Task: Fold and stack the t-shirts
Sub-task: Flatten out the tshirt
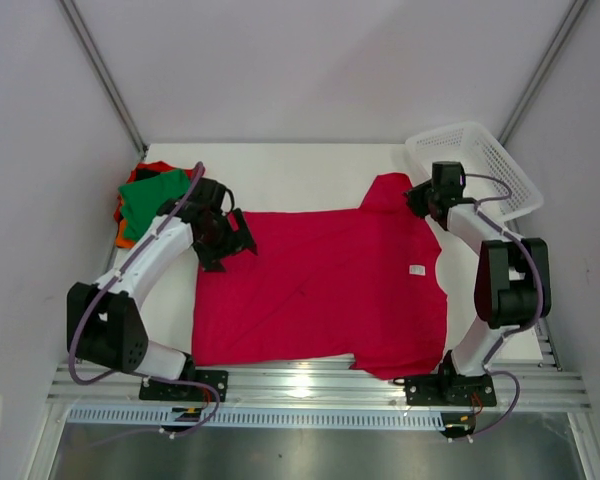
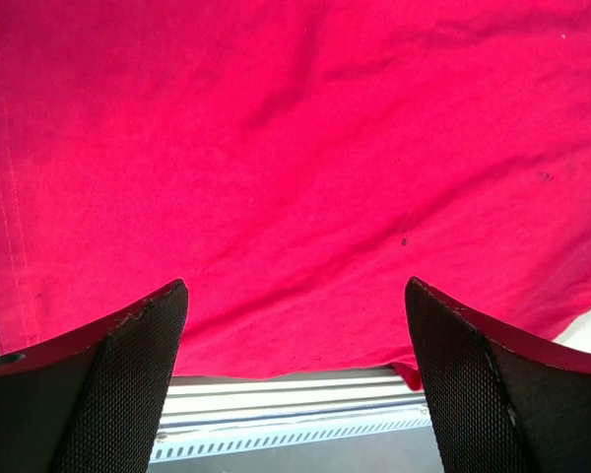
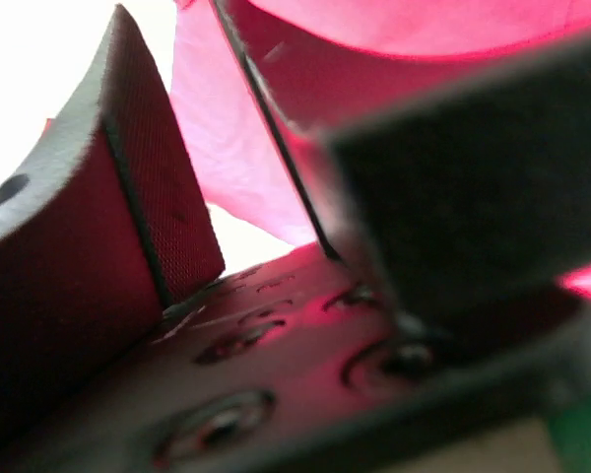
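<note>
- At the upper left of the overhead view I see a small pile of t-shirts point(image 1: 145, 200) on the white tabletop point(image 1: 300, 175). A green t-shirt point(image 1: 155, 190) lies on top, with orange and red cloth showing at the pile's edges.
- Just right of the pile, the left end effector point(image 1: 230, 235) is over the left edge of the crimson t-shirt point(image 1: 320, 290). It is released and grasps nothing. In the left wrist view its two black fingers point(image 2: 108, 384) stand wide apart at the bottom corners.
- The crimson t-shirt lies spread flat across the middle of the tabletop and takes up most of the centre of the overhead frame. Its hem is toward the left and its neck toward the right. In the left wrist view the red cloth fills nearly the whole frame, with a stitched seam down the left side and a strip of metal rail point(image 2: 295, 409) along the bottom.
- A small white tag point(image 1: 417, 269) sits by the neck, right of centre.
- The right end effector point(image 1: 417, 200) is at the shirt's upper right sleeve, which bunches up toward it. In the right wrist view, one textured finger pad point(image 3: 163, 187) is on the left and a blurred dark finger is on the right, with pink-red cloth between them. The jaws are part-way apart, and I cannot tell whether they pinch the cloth.
- At the upper right, a white mesh basket point(image 1: 475, 160) sits tilted at the tabletop's far corner, behind the right arm.
</note>
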Robot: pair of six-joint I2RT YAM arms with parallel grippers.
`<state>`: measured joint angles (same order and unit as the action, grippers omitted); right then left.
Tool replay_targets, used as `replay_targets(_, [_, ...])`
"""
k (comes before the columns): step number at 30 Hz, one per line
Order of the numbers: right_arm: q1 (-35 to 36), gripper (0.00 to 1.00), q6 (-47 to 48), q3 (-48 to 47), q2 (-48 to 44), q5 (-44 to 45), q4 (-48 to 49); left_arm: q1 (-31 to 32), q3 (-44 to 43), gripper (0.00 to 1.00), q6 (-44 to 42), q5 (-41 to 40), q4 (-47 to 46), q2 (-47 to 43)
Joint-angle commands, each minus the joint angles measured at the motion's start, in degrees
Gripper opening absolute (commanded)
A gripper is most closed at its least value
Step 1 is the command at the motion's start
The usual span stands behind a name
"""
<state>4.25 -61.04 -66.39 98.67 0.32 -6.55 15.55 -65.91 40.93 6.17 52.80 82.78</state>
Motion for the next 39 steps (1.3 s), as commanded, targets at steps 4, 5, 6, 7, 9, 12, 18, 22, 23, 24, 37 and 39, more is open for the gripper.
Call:
replay_targets(4, [0.6, 0.32, -9.8, -6.5, 9.1, 0.4, 6.4, -0.3, -0.3, 0.93, -0.6, -0.8, 1.9, -5.9])
replay_targets(5, [0.6, 0.33, -9.6, -8.6, 10.6, -0.8, 8.1, -0.3, -0.4, 0.93, -0.6, -0.6, 2.1, -6.4])
replay_targets(6, [0.6, 0.33, -9.5, -9.7, 13.4, -2.8, 9.8, -0.3, -0.6, 0.93, -0.6, -0.3, 2.5, -7.3])
replay_targets(7, [0.6, 0.33, -9.4, -10.8, 15.0, -3.7, 11.0, -0.3, -0.6, 0.93, -0.6, 0.0, 2.7, -7.7])
replay_targets(9, [0.6, 0.32, -9.4, -15.1, 18.2, -5.9, 13.4, -0.3, -0.7, 0.93, -0.6, 0.2, 2.8, -8.9])
replay_targets(12, [1.0, 0.32, -9.7, -20.9, 23.5, -7.5, 13.0, -0.3, -0.6, 0.93, -0.8, 0.4, 2.7, -9.7])
replay_targets(18, [2.6, 0.32, -13.2, -24.4, 23.6, -2.0, 2.0, -0.3, -1.8, 0.93, -2.0, -0.5, 2.7, -6.1])
replay_targets(22, [4.5, 0.33, -15.9, -21.2, 20.5, 3.1, 1.2, -0.3, -2.9, 0.93, -2.3, 1.3, 1.6, -2.5])
replay_targets(23, [4.5, 0.33, -16.3, -20.8, 20.5, 3.1, 1.8, -0.3, -3.3, 0.93, -2.6, 1.6, 1.3, -1.3])
replay_targets(24, [4.5, 0.33, -16.5, -21.3, 21.1, 3.4, 1.6, -0.3, -3.7, 0.93, -2.8, 2.1, 1.2, -0.8])
replay_targets(37, [5.1, 0.32, -9.9, -36.1, 28.0, 8.2, -6.6, -0.3, -5.7, 0.93, -5.6, 0.7, 3.1, 0.1])
replay_targets(39, [5.2, 0.33, -9.9, -38.2, 29.1, 9.7, -10.2, -0.3, -6.0, 0.93, -5.9, 0.6, 3.5, 0.0])
